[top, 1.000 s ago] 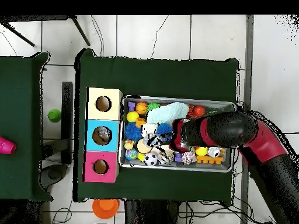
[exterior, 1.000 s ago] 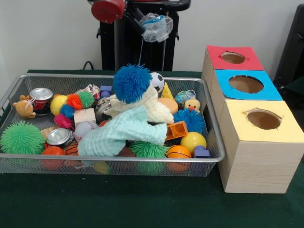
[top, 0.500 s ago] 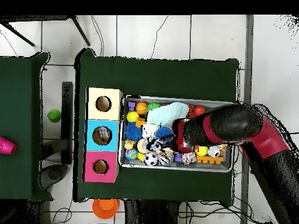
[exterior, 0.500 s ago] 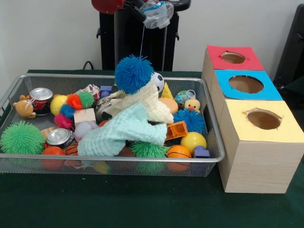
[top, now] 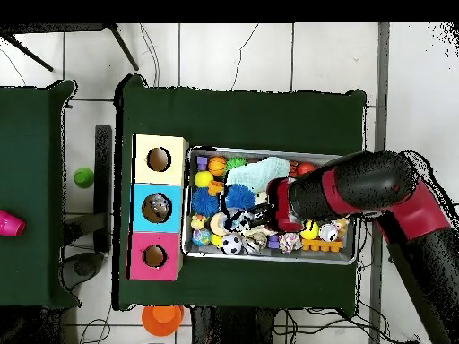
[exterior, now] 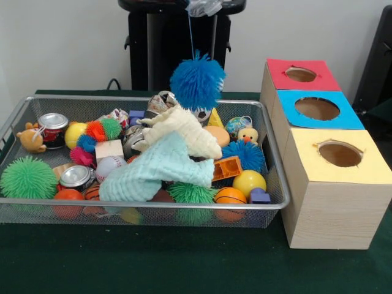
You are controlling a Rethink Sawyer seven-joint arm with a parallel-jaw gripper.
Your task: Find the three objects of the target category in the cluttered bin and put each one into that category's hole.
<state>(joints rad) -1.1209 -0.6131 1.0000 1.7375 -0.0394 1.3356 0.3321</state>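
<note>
Blue spiky ball (exterior: 197, 82) hung by a string above the wire bin (exterior: 18, 113), over the cream cloth (exterior: 184, 131). Gripper (exterior: 204, 6) barely in frame at top; can't tell if wide or narrow.

A plain pale wall (exterior: 67, 43) is standing behind the table; a dark green cloth (exterior: 153, 263) is covering the table top. From above, the floor (top: 269, 54) is showing light tiles with dark joints, and thin cables (top: 314, 336) are lying on it; a second green table (top: 31, 197) is standing beside the first one, and a pink cup (top: 9, 223) is lying on it; a green ball (top: 83, 177) is sitting between the two tables; an orange round object (top: 162, 318) is resting on the floor near the table's edge.
</note>
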